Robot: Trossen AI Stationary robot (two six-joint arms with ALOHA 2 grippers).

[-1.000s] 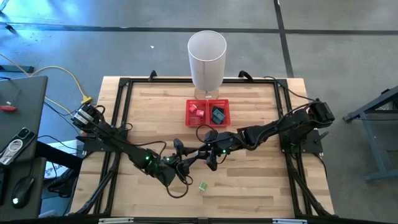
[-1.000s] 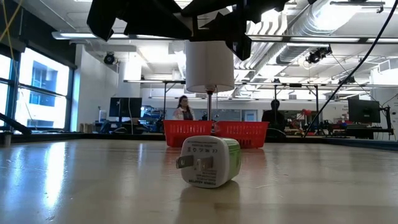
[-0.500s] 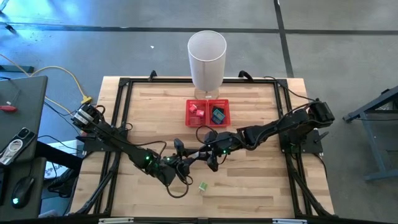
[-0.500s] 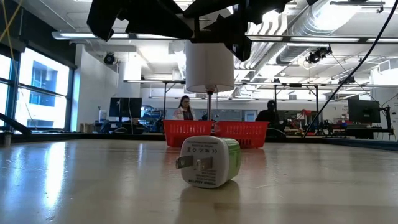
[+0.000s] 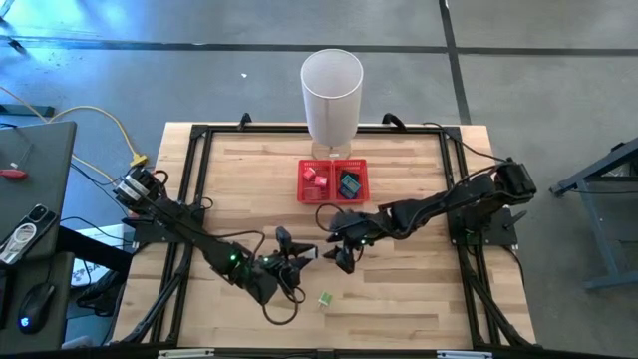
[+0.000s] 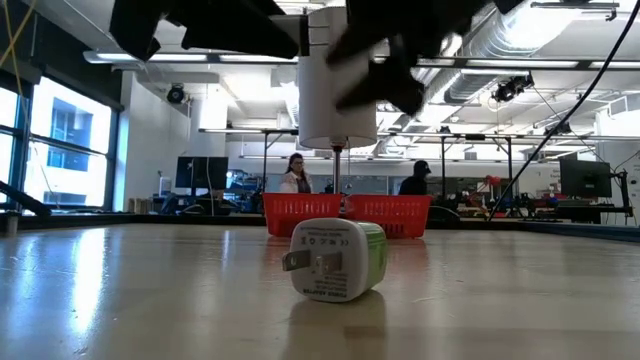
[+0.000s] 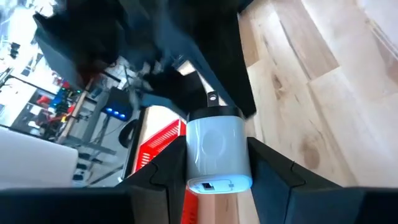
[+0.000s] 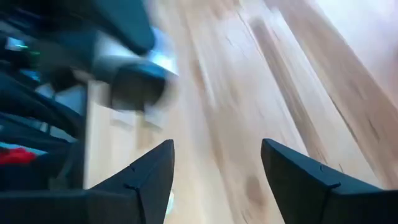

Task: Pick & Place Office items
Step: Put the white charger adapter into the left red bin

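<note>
A small pale-blue-and-white block-shaped plug adapter (image 7: pixel 217 152) sits pinched between the two dark fingers (image 7: pixel 166 180) of the left tool (image 5: pixel 295 261), held above the wooden surface (image 5: pixel 399 299), nearer than the red mesh two-compartment tray (image 5: pixel 333 180). A green-and-white plug adapter (image 5: pixel 325 298) lies on the surface just beside that tool. The right tool (image 5: pixel 341 254) hangs close by, fingers spread and empty. Pink and teal pieces lie in the tray.
</note>
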